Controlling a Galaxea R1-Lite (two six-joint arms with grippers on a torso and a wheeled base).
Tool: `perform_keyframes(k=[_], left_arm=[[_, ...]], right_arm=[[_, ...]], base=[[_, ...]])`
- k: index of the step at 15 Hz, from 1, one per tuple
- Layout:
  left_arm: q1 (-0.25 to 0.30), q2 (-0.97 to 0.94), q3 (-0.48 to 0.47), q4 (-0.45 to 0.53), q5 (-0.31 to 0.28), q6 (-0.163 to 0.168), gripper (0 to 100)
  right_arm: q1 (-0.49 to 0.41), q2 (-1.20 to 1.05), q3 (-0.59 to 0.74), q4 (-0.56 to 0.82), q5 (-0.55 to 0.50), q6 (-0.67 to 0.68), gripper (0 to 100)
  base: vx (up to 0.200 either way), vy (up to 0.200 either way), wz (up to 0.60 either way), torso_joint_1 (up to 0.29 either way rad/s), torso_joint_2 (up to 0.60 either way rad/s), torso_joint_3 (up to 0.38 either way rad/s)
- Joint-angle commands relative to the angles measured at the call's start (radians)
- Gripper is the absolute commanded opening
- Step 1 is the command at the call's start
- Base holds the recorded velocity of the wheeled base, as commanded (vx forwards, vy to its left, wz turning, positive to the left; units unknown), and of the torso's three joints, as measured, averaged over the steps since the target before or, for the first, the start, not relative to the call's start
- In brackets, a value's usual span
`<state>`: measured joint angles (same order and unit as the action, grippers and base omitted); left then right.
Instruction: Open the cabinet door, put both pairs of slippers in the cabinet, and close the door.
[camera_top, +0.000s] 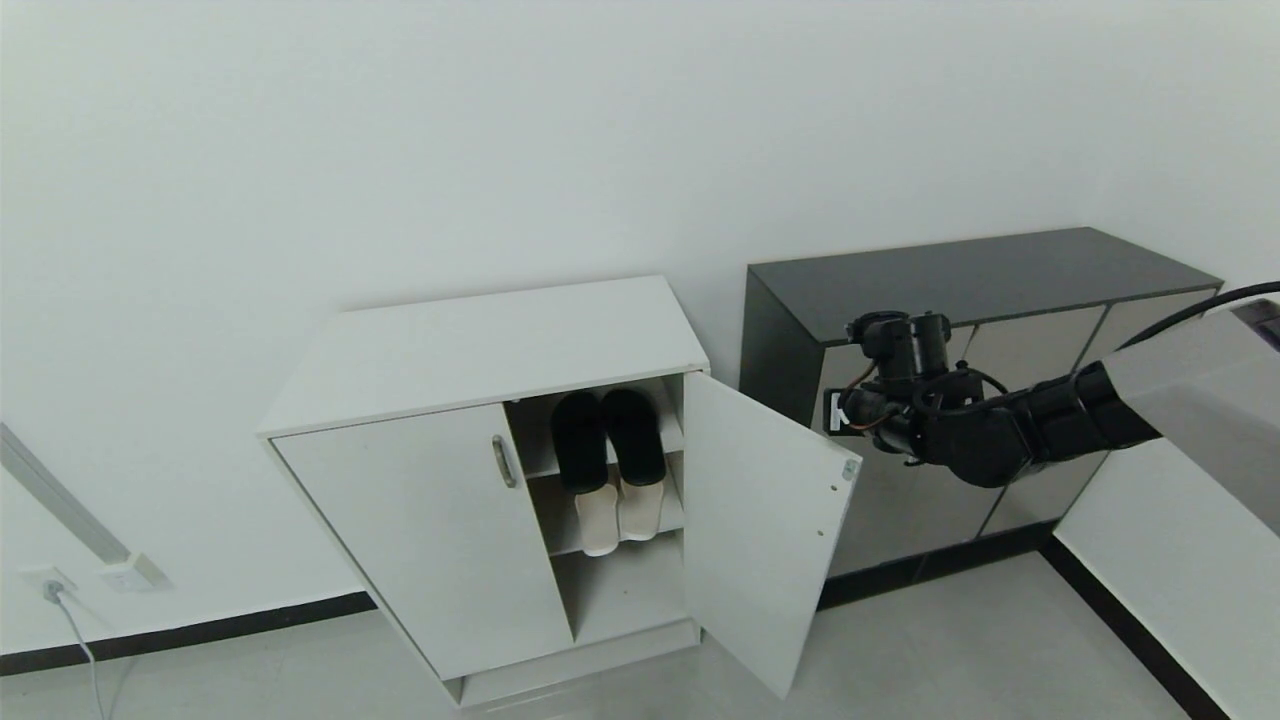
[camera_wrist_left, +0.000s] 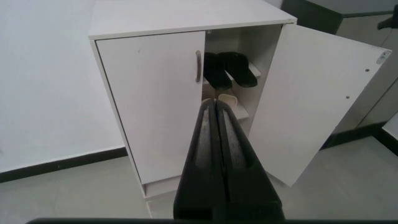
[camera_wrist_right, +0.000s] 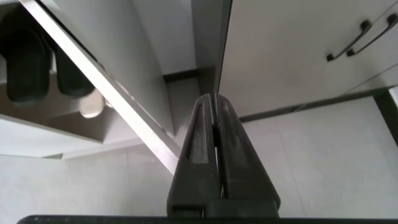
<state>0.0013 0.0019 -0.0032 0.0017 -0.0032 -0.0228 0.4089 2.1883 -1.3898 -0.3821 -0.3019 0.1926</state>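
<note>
Head camera above cabinet, left wrist facing its front, right wrist close by open door

Bright, even light — soft, faint shadows

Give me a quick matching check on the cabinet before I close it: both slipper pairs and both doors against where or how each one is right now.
Things:
1. black slippers
2. white slippers
3. left door
4. right door

Place or state:
A. swung open
B. on the upper shelf
C. shut
D. on the middle shelf

Pairs: 1-B, 2-D, 3-C, 4-A.
</note>
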Motion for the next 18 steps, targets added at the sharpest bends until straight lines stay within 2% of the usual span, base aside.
perform_keyframes(k=[1, 12, 18], left_arm=[[0.0, 0.0, 0.0, 0.0, 0.0, 0.0, 0], [0.0, 0.0, 0.0, 0.0, 0.0, 0.0, 0], [0.0, 0.0, 0.0, 0.0, 0.0, 0.0, 0]], right_arm=[[0.002, 0.018, 0.012, -0.001, 0.0, 0.004, 0], [0.018, 0.041, 0.058, -0.035, 0.0, 0.007, 0], [0.11, 0.001, 0.175, -0.133, -0.006, 0.004, 0]], base=[[0.0, 0.0, 0.0, 0.0, 0.0, 0.0], [0.0, 0.0, 0.0, 0.0, 0.0, 0.0], [0.0, 0.0, 0.0, 0.0, 0.0, 0.0]])
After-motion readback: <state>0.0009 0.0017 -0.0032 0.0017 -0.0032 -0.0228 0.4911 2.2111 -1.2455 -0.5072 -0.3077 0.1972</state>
